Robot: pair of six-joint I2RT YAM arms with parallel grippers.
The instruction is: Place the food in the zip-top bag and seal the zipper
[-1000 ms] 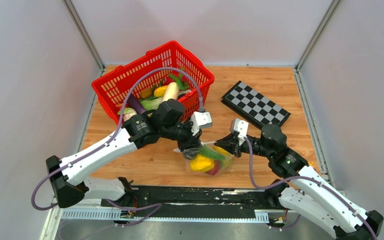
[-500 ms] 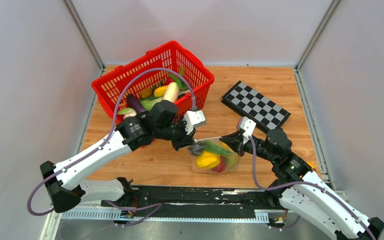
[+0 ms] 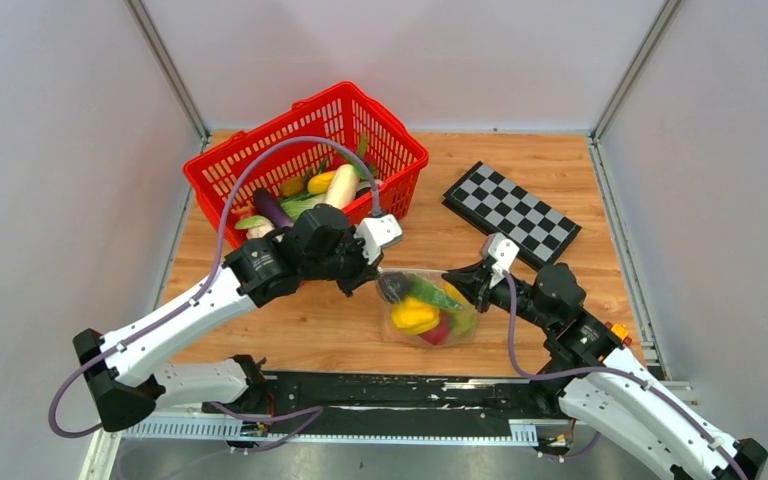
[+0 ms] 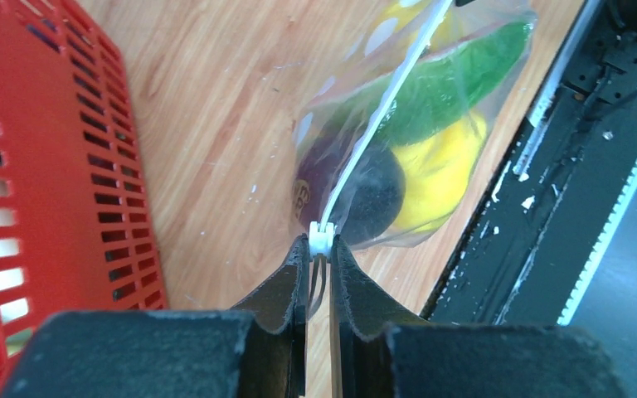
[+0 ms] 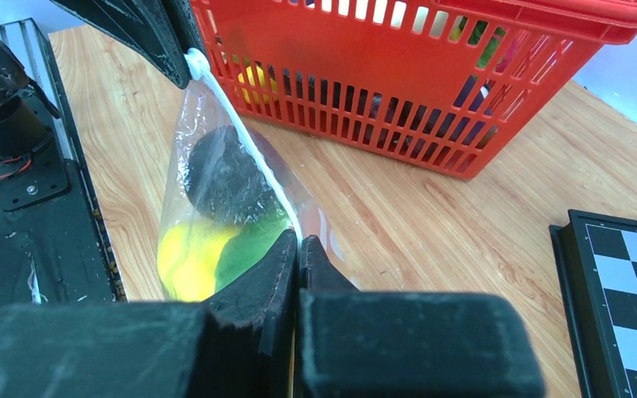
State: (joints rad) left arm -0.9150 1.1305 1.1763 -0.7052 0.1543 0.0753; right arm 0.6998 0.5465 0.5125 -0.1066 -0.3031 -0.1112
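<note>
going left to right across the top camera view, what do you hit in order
red basket → left gripper, pinching the bag's left end → zip-top bag → right gripper, pinching its right end → checkerboard

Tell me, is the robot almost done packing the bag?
Nearly. Yellow, green and dark toy food sits inside the bag. The left gripper and right gripper each pinch one end of the zipper. Left to do: finish the seal; I cannot tell if it is fully shut. More toys lie in the red basket.
</note>
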